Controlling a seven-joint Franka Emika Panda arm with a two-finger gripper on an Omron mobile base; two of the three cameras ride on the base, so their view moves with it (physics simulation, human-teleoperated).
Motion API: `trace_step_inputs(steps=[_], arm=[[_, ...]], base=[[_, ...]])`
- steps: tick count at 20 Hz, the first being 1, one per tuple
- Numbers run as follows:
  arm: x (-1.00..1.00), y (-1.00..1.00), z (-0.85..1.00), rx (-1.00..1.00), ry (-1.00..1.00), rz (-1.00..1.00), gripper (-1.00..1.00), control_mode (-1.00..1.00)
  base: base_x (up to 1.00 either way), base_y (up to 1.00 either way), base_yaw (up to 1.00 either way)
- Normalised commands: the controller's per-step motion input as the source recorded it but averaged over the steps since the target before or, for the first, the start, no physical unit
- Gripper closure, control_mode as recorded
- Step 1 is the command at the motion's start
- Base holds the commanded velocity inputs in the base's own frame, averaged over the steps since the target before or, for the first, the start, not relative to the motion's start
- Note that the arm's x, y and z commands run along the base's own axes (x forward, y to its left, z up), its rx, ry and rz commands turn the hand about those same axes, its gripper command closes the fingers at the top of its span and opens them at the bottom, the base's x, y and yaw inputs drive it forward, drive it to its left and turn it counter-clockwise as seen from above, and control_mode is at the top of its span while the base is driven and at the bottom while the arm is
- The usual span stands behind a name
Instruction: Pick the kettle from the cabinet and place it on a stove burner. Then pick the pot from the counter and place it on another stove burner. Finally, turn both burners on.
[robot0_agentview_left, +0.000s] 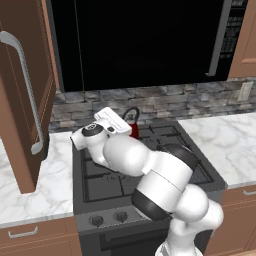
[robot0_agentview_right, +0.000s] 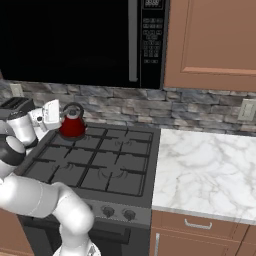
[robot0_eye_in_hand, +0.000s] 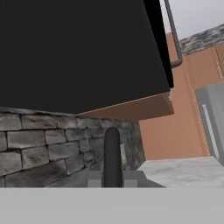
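**Red kettle held above the back of the stove, handle clamped in the gripper**

At far left of the left base view an open cabinet door (robot0_agentview_left: 22, 100) of smooth brown wood hangs over the counter (robot0_agentview_left: 35, 192), with a long curved silver handle down its face. The counter is white marble with grey veins, above brown drawers.

Next comes the stove (robot0_agentview_left: 100, 185): a dark grey cooktop with black grid grates and round knobs along its front edge. Behind it runs a wall of rough grey stone blocks (robot0_agentview_right: 200, 107), and above it a flat, glossy black microwave (robot0_agentview_right: 75, 40).

The kettle (robot0_agentview_right: 73, 125) hangs upright above the back of the stove, clear of the grate. It is small, round-bodied and glossy red, with a thin black handle arching over the top. Its long axis runs straight up; no spout can be made out.

The gripper (robot0_eye_in_hand: 112, 177) is nearly closed, its fingers pinched on the black handle, which rises as a rounded dark bar between the tips in the hand view. The white hand sits just left of the kettle in the right base view.

To the right, more veined marble (robot0_agentview_right: 210, 165) sits beneath a plain brown wall cabinet (robot0_agentview_right: 215, 45).
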Motion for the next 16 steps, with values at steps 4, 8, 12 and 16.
trace_step_inputs(steps=[4,8,12,16], arm=[[0.20,0.09,-0.34,0.00,-0.10,0.00,1.00,-1.00],[0.21,0.07,-0.34,0.00,-0.11,0.00,1.00,-1.00],[0.24,0.06,-0.34,0.00,-0.12,-0.01,1.00,-1.00],[0.23,0.05,-0.34,0.00,-0.11,0.00,1.00,-1.00]], base=[[0.00,0.00,0.00],[0.00,0.00,0.00],[0.00,0.00,0.00],[0.00,0.00,0.00]])
